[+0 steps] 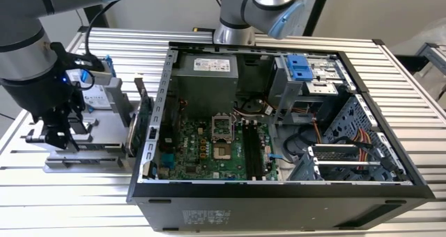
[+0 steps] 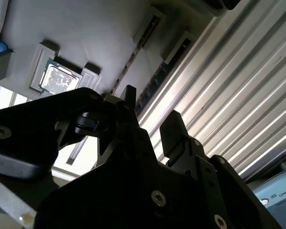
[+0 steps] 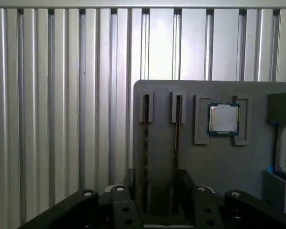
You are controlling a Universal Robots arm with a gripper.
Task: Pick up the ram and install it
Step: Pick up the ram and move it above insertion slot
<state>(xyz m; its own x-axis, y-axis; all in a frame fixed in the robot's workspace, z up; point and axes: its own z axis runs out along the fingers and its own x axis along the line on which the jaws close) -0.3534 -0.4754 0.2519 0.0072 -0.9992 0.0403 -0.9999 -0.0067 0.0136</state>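
Two ram sticks stand on edge in slots of a grey holder [image 3: 219, 162]; in the first wrist view one ram stick [image 3: 146, 152] and the other [image 3: 176, 148] run side by side. My gripper [image 3: 157, 183] hovers over their near ends, open, one finger [image 3: 129, 179] outside each stick. The second wrist view shows the gripper [image 2: 150, 114] from above, with a ram stick [image 2: 155, 83] beyond its fingertips. In the exterior view the gripper [image 1: 59, 137] hangs over the holder [image 1: 91, 153], at the exterior view's left of the open computer case [image 1: 279, 195], whose long memory slots [image 1: 251, 151] lie on the motherboard.
A processor chip [image 3: 223, 119] sits in a pocket of the holder beside the sticks. A silver hard drive [image 1: 97, 98] with blue rails stands in the holder, and a green card [image 1: 144, 119] stands between holder and case. A second arm's base [image 1: 233, 31] rises behind the case. Ribbed metal table [image 1: 62, 205] all around.
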